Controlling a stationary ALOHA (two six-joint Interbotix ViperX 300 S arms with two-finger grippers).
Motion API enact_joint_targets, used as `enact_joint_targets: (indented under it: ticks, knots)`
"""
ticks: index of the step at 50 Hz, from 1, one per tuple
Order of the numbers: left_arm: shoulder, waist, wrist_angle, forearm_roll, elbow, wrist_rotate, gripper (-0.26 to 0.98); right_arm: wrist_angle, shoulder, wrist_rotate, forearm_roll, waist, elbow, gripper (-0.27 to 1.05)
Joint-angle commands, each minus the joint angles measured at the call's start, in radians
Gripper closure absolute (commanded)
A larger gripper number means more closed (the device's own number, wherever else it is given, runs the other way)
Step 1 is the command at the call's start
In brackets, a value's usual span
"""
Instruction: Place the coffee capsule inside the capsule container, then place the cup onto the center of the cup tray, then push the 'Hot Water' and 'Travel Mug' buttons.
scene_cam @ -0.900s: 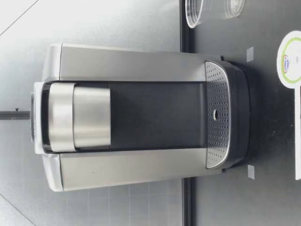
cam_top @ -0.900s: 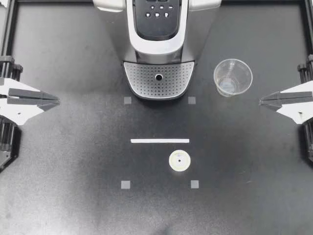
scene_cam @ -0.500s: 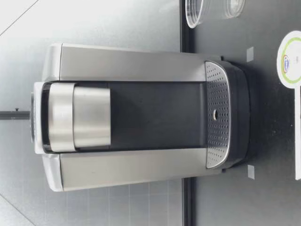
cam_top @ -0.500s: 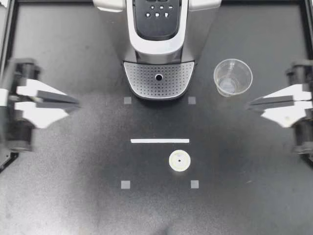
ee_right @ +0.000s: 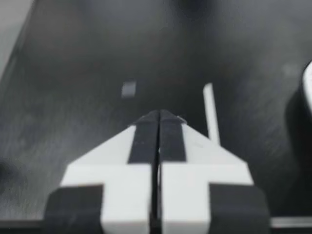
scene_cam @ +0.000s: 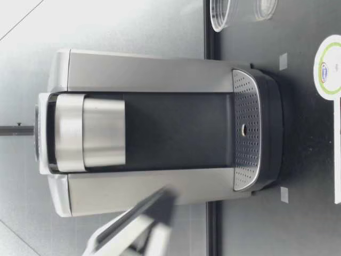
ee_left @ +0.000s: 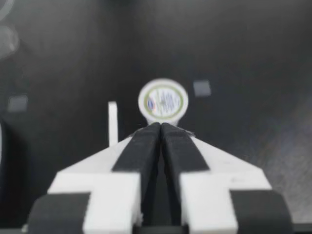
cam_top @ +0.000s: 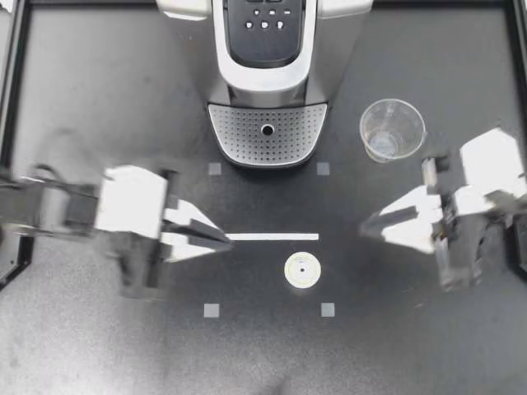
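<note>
Coffee capsule (cam_top: 302, 270) sat foil-up on the surface (cam_top: 99, 346), dead ahead of my left tool (cam_top: 224, 241), whose fingers were only slightly apart (it'd need to spread first). Right tool (cam_top: 365, 226), closed on nothing, was about as near but aimed past it.

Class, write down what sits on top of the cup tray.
Nothing: the cup tray shows only bare perforated metal. From above, the machine overhangs and hides its rear; the low view shows nothing standing there either.

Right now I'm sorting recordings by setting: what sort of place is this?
Likely a robot test bench, not a kitchen: black table with taped square markers, a coffee machine, my left gripper and my right gripper.
</note>
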State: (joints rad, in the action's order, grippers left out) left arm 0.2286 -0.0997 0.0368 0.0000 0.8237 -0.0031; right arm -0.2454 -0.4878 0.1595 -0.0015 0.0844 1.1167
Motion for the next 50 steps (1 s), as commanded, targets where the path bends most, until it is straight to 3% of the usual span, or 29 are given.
enact_joint_targets:
  ticks: [1,14,19,29,36,50]
  knots:
    - [-0.041,-0.003,-0.031,0.003,-0.063,0.002,0.58,0.000,0.040,0.003,-0.002,0.021,-0.038,0.73]
    - [-0.169,-0.003,-0.084,0.003,-0.130,-0.002,0.56,0.000,0.189,0.012,-0.002,0.040,-0.078,0.73]
    - [-0.195,-0.003,-0.087,0.003,-0.146,-0.006,0.49,0.000,0.225,0.012,-0.002,0.048,-0.087,0.73]
    - [-0.229,-0.003,-0.118,0.003,-0.178,-0.008,0.20,0.000,0.275,0.014,-0.002,0.063,-0.095,0.73]
    - [-0.275,-0.003,-0.199,0.003,-0.241,-0.015,-0.04,0.000,0.302,0.015,0.000,0.063,-0.097,0.73]
    - [-0.387,-0.003,-0.276,0.008,-0.356,0.008,-0.04,-0.023,0.380,0.014,0.000,0.063,-0.114,0.73]
